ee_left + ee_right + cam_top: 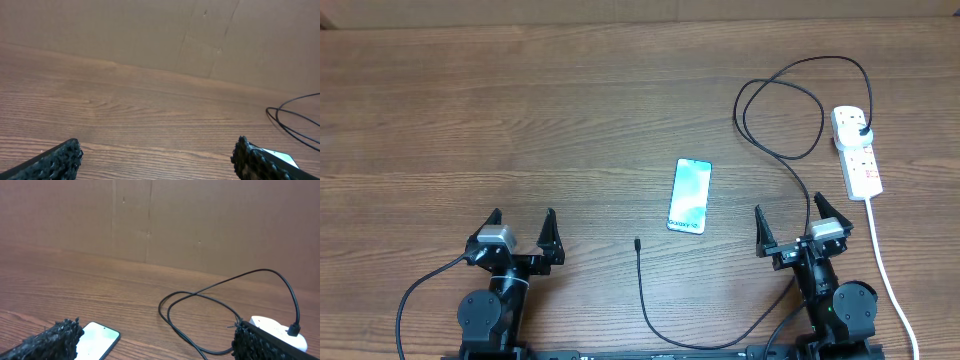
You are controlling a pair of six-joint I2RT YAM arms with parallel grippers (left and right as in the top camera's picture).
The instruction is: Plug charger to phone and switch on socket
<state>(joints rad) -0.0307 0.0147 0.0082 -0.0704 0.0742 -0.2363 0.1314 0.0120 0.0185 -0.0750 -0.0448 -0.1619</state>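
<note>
A: Position of the slim rectangular smartphone with the light blue-teal screen [688,196]?

B: Lies flat, screen up, on the brown wood-grain table [520,120], about midway between the two arms and nearer the right one. Shows small "Galaxy" text at its near end.

A: Position of the long thin black charger cable [639,275]?

B: Ends in a small plug tip [637,241] just left of the phone's near end, apart from it. Runs toward the near edge, turns right, passes the right arm, loops on the table and ends in a black plug [863,133].

A: Seating of that plug?

B: Sits in the far end of the white elongated power strip [861,170], well to the right of the phone. Trails a thick white cord [885,260] toward the near edge.

A: State of the tools?

B: Left gripper [521,214]: fingers spread wide, nothing between them, well apart from the phone. Right gripper [788,205]: fingers likewise wide apart, holding nothing, near the phone's right side.
</note>
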